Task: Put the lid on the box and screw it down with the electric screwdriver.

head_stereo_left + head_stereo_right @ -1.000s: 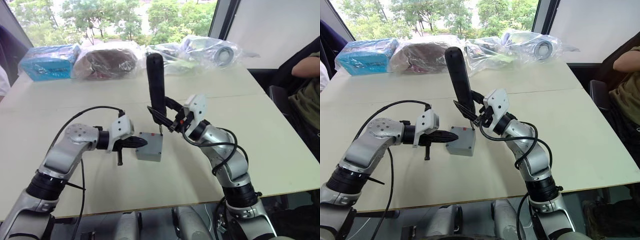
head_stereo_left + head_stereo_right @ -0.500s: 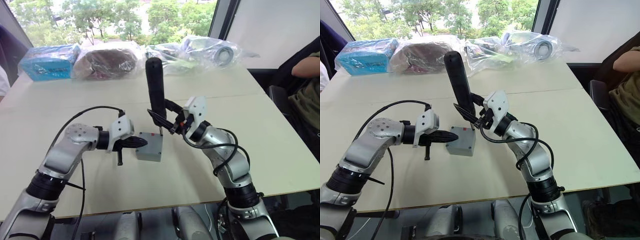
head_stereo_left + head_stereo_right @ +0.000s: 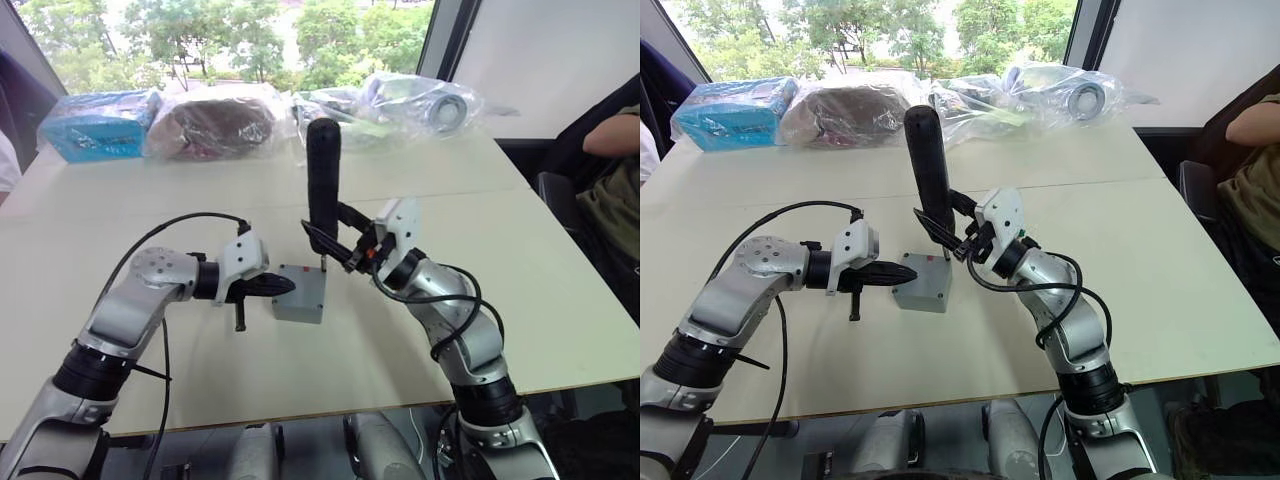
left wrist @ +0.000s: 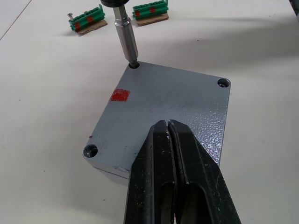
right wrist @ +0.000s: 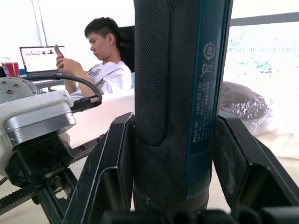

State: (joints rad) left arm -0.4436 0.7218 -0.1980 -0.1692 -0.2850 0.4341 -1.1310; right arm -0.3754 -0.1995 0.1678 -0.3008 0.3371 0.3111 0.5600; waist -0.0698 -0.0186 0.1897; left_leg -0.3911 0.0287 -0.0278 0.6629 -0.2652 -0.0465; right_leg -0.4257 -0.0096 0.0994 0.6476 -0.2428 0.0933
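Nearest: one left gripper (image 4: 172, 135), fingers pressed together with nothing between, tips resting on top of one lid (image 4: 173, 102). Lid seated flush on one box (image 3: 298, 304), grey, mid-table; box interior covered, contents not visible. One red mark (image 4: 119, 95) on lid top. Three corner screw holes visible in left wrist view, fourth corner hidden behind the fingers. One electric screwdriver (image 3: 322, 180) standing near upright, metal bit (image 4: 126, 39) set into the far corner hole of lid. One right gripper (image 3: 338, 243) clamped around lower body of screwdriver, one finger each side per right wrist view. Just past box: two green connector blocks (image 4: 88, 20) on brown card pieces, lying side by side on table (image 3: 560, 300). Far edge of table: one blue box (image 3: 98, 125) in plastic wrap, then three clear plastic bags (image 3: 215, 118) in a row, one holding a dark brown item, one with mixed parts, one with a round grey part; contents otherwise unclear. One person's arm (image 3: 610, 135) at right edge. One seated person (image 5: 105, 60) holding a phone, laptop (image 5: 39, 57) beside, seen in right wrist view.
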